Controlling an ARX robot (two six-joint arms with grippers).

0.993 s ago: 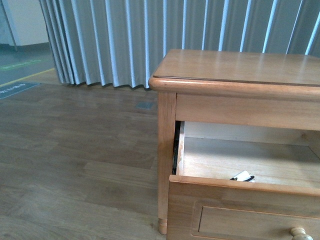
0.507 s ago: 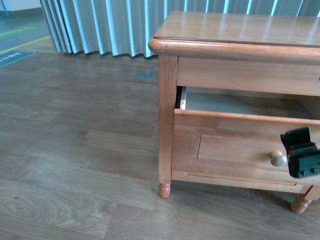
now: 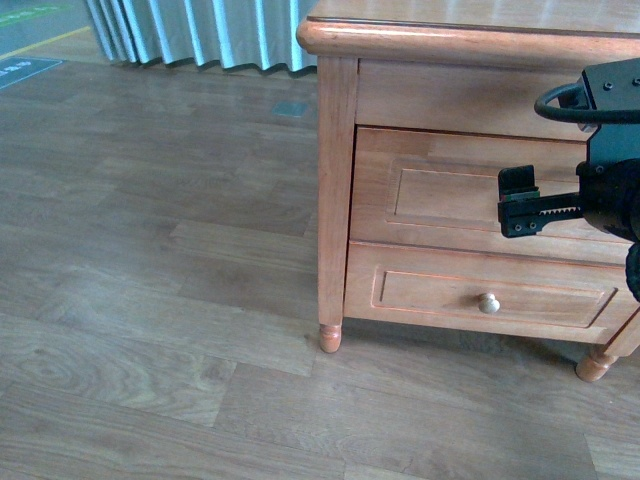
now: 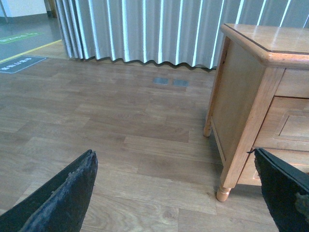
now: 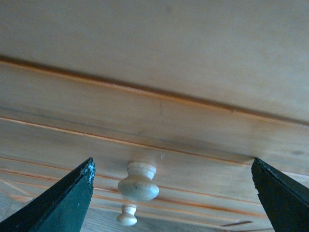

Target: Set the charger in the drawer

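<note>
Over on the left, wooden floorboards [image 3: 150, 290] run back to a grey pleated curtain [image 3: 200, 30]. From its wrist camera the left gripper [image 4: 178, 193] shows only as two dark fingertips [image 4: 63, 198] spread wide apart above the floor, holding nothing, beside the corner leg of the nightstand [image 3: 335, 200]. Further right, the drawer [image 3: 450, 195] sits pushed flush into the cabinet, its panelled front closed above the shorter lower drawer [image 3: 420, 295]. The charger cannot be seen anywhere. At the far right the right gripper [image 5: 171, 193] reaches in level at the drawer front, its jaws parted and empty on either side of the pale round knob [image 5: 138, 181], not touching it.
</note>
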